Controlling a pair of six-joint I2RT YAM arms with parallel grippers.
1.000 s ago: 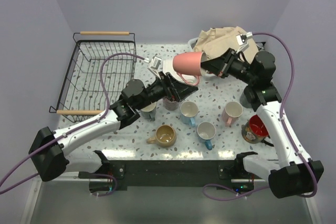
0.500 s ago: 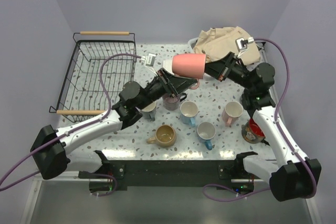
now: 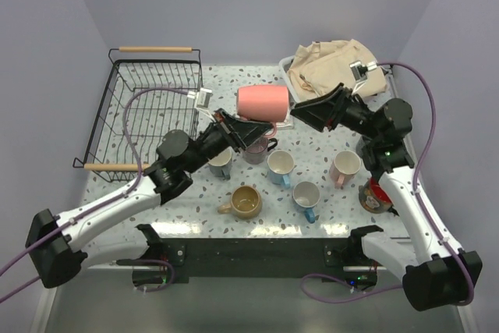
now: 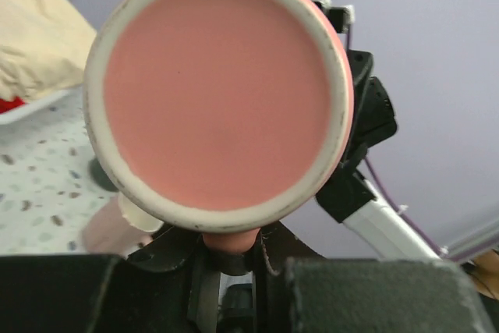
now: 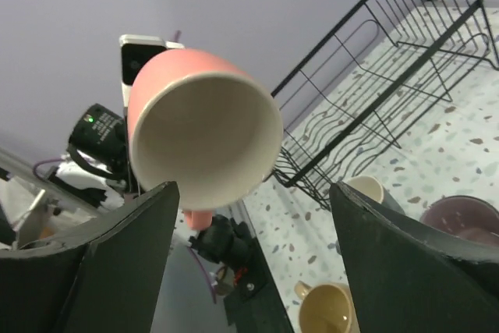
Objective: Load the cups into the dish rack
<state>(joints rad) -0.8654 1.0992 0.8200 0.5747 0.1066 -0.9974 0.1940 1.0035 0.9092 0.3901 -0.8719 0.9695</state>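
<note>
Left claw (image 3: 260, 124) clamped on handle of pink cup (image 3: 263, 102), cup held on its side in air above bench (image 3: 327, 142), right of dish rack (image 3: 105, 111); right claw (image 3: 304, 110) spread apart just beside cup's open mouth.

Our right gripper (image 5: 251, 193) gapes wide, its dark fingers (image 5: 86, 271) spread to either side and touching nothing. Between them we look straight into the mouth of the pink mug (image 5: 207, 134), held off the tabletop (image 5: 437, 154) with its handle pointing down into the left gripper (image 5: 214, 239). Beyond, the dish rack (image 5: 366, 107) stands by the left edge. A pale-rimmed mug (image 5: 365, 187), a mauve mug (image 5: 460, 220) and a tan mug (image 5: 327, 313) sit towards the near edge.
</note>
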